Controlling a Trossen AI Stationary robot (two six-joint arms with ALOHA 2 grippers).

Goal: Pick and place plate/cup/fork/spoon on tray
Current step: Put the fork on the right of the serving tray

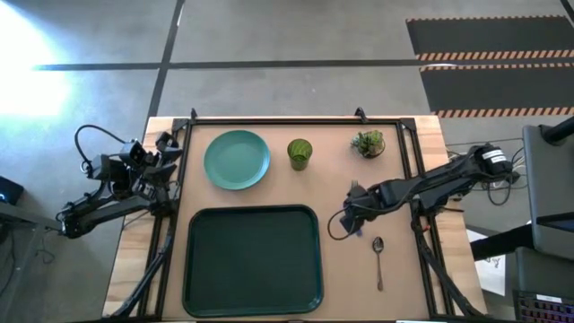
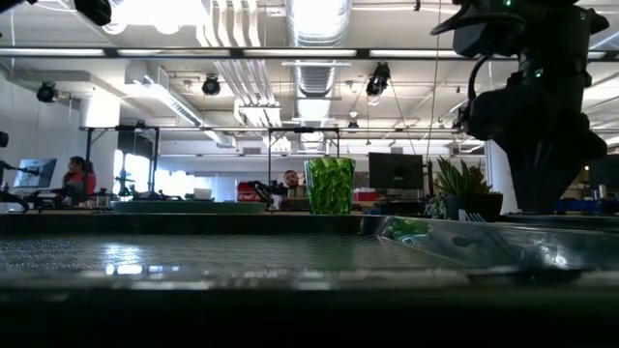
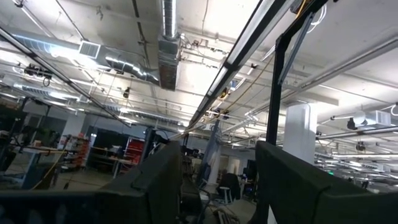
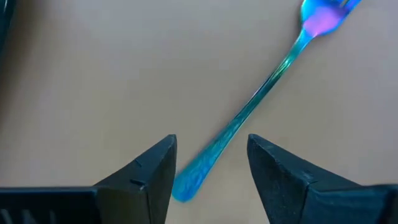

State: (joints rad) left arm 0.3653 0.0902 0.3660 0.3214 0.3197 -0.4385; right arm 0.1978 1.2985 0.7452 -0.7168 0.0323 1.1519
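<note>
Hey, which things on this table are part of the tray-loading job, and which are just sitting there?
Part of the job:
plate
cup
fork, handle end between the right gripper's open jaws
spoon
tray, nothing on it yet

Just sitting there:
potted plant

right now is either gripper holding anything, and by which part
Nothing is held. The right gripper is open astride the fork handle's end; the left gripper is open, off the table.

teal plate [image 1: 237, 160], iridescent blue-purple fork [image 4: 261, 93], dark green tray [image 1: 252, 260]
</note>
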